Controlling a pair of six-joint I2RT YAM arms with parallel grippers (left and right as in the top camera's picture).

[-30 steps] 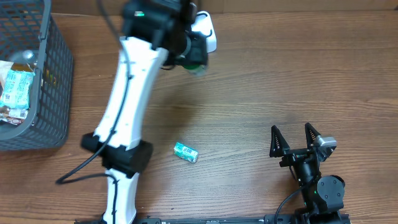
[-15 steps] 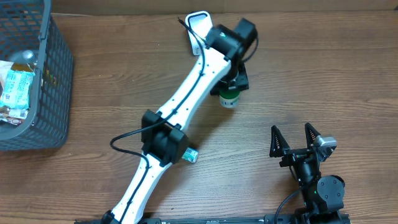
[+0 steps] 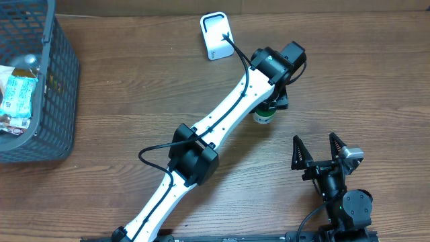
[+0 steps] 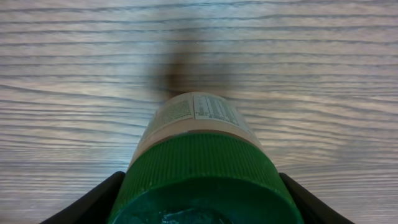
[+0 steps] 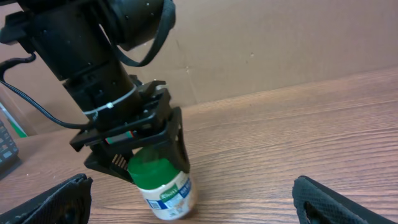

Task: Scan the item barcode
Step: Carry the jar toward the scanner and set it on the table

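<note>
The left arm point(image 3: 215, 131) reaches in a long diagonal across the wooden table point(image 3: 376, 74). Its left gripper point(image 3: 269, 107) is clamped on a bottle point(image 3: 263, 117). In the left wrist view the two black fingers point(image 4: 93, 202) press on both sides of the green ribbed cap point(image 4: 199, 168), and below the cap I see a pale label with small print. In the right wrist view the bottle point(image 5: 166, 190) hangs a little tilted under the gripper point(image 5: 152, 158), cap up and white body down. Its bottom is very near the wood, but I cannot tell if it touches.

The scanner point(image 3: 216, 35) is a small white device near the far edge of the table. The bottle is to the right of the scanner and closer to the robot's side, near it but clearly apart.

The right gripper point(image 3: 314, 142) is further from the scanner in the same direction, past the bottle. Its jaws stand wide apart, pointing toward the bottle, and hold nothing.

Far to the left of the scanner stands a dark mesh basket point(image 3: 64, 87) with some packets point(image 3: 17, 94) inside.
</note>
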